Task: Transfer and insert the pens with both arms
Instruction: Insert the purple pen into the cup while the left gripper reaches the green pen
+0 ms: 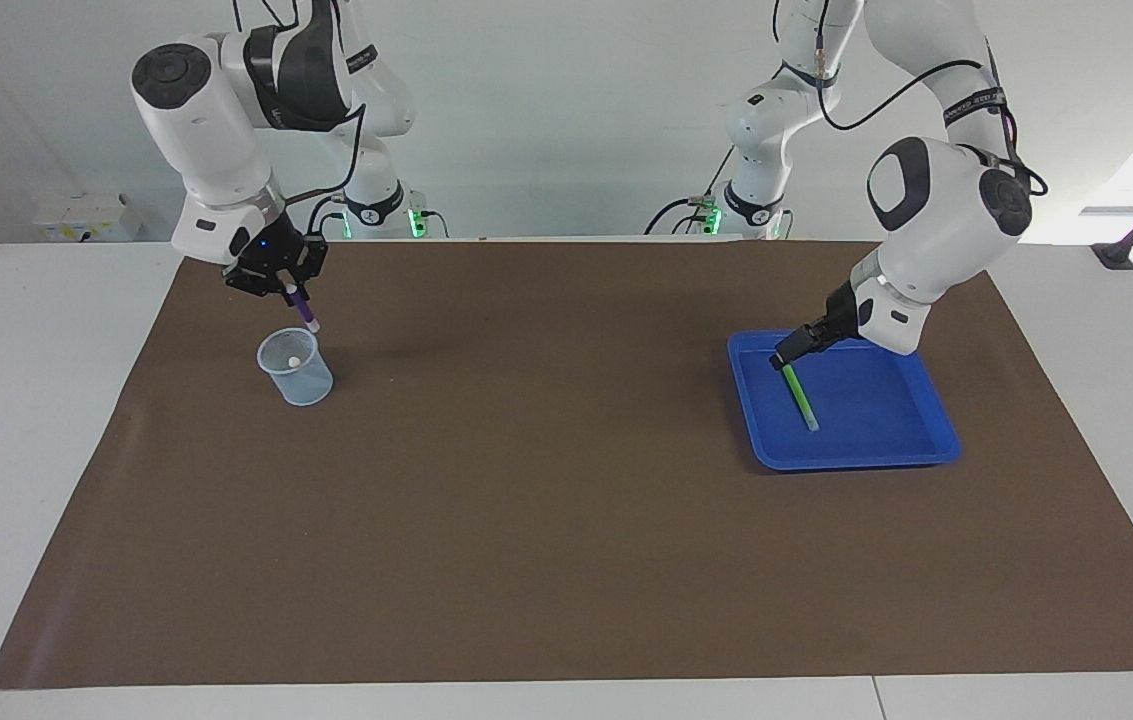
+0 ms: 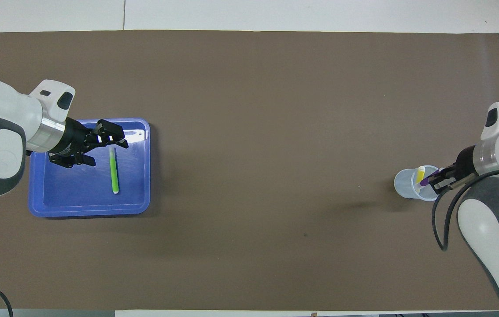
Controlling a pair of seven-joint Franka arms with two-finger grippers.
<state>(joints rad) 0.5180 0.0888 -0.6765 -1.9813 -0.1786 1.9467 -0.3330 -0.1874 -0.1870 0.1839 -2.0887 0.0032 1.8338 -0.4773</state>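
Holding the purple pen tight, the right pincer hangs just over the clear cup, which stands near the worktop edge at the right arm's end. The pen points down at a slant, with its pale tip close above the cup's rim, so I think it is about to go in but is not in yet. The yellow pen is already inside the cup, so that one looks done. At the left arm's end of the worktop sits the blue tray, and the green pen lies flat in it, not picked up yet. The left pincer is wide apart and over the tray, toward the end of the green pen that is nearer the robots; I cannot tell if it touches the pen. So one pen looks finished, one is almost there, and one is only at the start. What is left, I think, is to drop the purple pen into the cup, then lift the green pen, pass it to the right arm, and put it in the cup too.
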